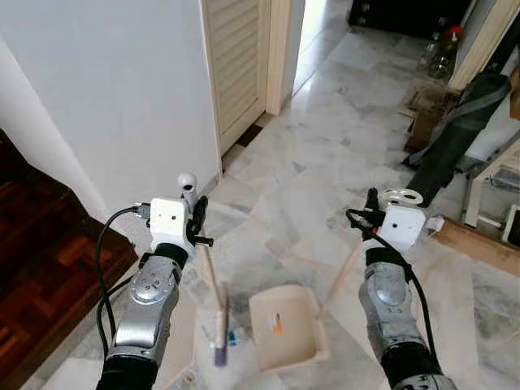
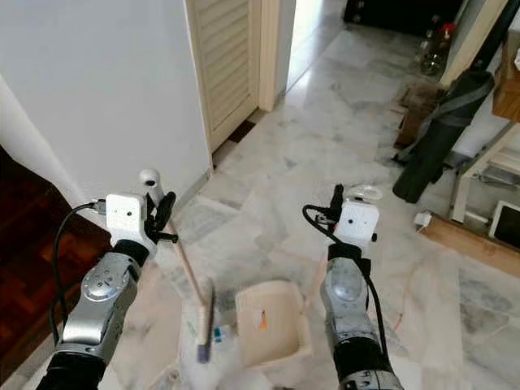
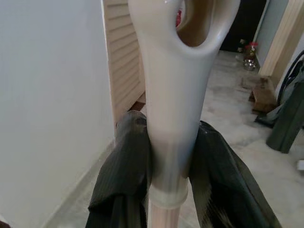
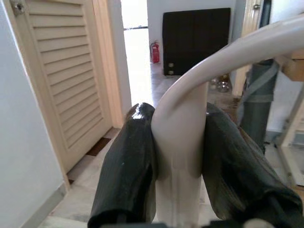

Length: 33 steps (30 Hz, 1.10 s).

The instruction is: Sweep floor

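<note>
My left gripper is shut on the white handle top of a small broom, whose wooden stick slants down to a brush head on the marble floor. In the left wrist view both black fingers clamp the white handle. My right gripper is shut on the white looped handle of a cream dustpan, which rests on the floor just right of the brush. A small orange scrap lies inside the pan. Bits of litter sit between brush and pan.
A white wall and a louvred door stand on the left, with dark wood flooring beyond the wall's corner. A grey bag, a cardboard box and furniture legs crowd the right. An open doorway lies ahead.
</note>
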Tool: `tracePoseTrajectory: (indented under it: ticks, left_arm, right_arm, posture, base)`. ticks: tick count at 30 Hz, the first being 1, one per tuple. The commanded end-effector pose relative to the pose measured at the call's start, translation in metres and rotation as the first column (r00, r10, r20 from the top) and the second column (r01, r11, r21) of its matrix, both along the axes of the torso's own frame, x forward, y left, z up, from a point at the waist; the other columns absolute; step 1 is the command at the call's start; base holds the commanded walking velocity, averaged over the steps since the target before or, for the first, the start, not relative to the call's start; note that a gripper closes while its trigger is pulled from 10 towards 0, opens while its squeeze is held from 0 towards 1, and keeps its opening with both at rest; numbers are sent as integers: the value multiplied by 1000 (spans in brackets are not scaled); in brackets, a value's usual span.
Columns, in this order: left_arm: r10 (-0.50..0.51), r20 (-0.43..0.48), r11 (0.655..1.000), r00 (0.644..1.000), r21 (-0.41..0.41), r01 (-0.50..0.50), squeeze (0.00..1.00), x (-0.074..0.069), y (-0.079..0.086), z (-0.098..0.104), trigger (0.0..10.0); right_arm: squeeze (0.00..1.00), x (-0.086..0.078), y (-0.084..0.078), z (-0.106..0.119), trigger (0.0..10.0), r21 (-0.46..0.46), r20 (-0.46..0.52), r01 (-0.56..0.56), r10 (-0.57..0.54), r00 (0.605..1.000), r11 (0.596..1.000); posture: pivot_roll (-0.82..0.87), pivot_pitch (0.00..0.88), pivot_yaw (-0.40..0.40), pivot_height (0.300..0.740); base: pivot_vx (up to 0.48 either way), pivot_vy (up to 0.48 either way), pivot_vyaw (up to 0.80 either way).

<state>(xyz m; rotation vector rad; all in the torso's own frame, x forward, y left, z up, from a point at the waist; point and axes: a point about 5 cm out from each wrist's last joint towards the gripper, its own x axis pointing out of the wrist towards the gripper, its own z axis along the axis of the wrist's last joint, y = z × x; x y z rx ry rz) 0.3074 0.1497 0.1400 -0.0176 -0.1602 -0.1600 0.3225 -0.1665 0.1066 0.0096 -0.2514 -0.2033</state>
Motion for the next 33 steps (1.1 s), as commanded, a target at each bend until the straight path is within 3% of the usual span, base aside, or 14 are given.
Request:
tracePoseTrajectory:
  ticks: [1,5,15,30,33]
  left_arm:
    - [8,54,1000,999,-23,-6,0,-2,5,16,10000]
    - [7,63,1000,998,-18,-6,0,-4,7,21,10000]
    - [35,158,998,987,44,-42,0,-20,16,55,10000]
    - [78,116,989,990,118,-92,0,-42,38,66,10000]
    - [78,79,979,994,184,-91,0,-45,47,65,10000]
  right_arm:
    - [0,2,1,7,10000,14,45,-3,3,999,1000]
    - [0,1,0,4,10000,13,40,1,-1,999,1000]
    - [0,1,-2,4,10000,2,48,22,-22,999,1000]
    - [0,-8,-2,-14,10000,-11,3,46,-46,999,999]
    - [0,-10,2,-19,10000,-16,-19,42,-42,999,999]
  posture:
    - [124,225,-33,740]
    - [139,246,-37,740]
    - [183,316,-46,740]
    - [247,377,-38,740]
    - [248,385,-36,740]
  base:
    - [0,0,0]
    - [0,0,0]
    - [0,0,0]
    - [0,0,0]
    - [0,0,0]
